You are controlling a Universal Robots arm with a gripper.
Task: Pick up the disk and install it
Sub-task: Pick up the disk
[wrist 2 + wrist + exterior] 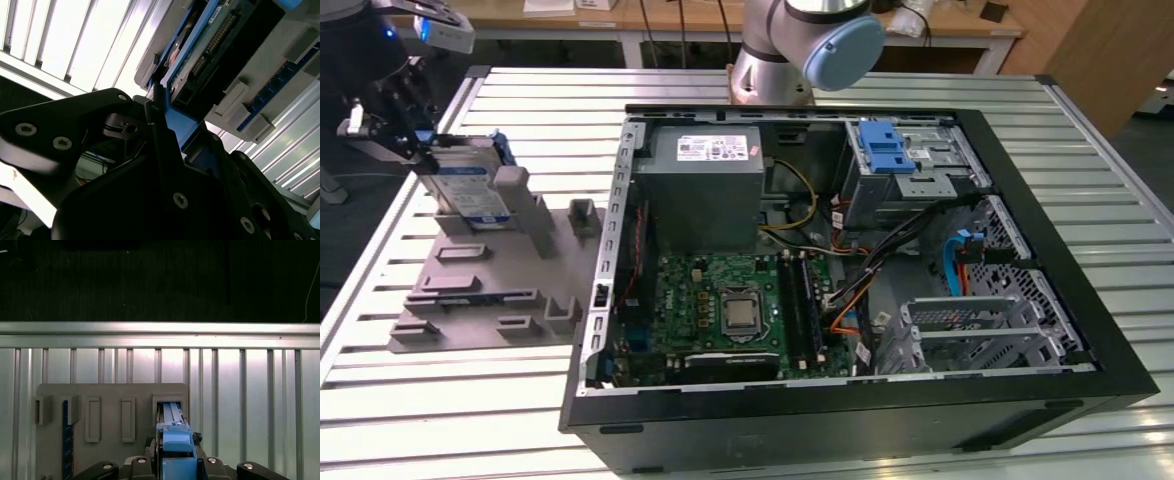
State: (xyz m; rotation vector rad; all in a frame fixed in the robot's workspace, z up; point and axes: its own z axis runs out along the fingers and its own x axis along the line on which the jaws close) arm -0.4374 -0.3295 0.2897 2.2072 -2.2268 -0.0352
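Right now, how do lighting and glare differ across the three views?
Exterior view: even light, computer case interior readable. Second wrist view: table slats blown out white, gripper dark against them. First wrist view: glare on slats past the disk, black beyond.

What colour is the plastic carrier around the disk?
Blue; the disk's carrier shows best in the first wrist view.
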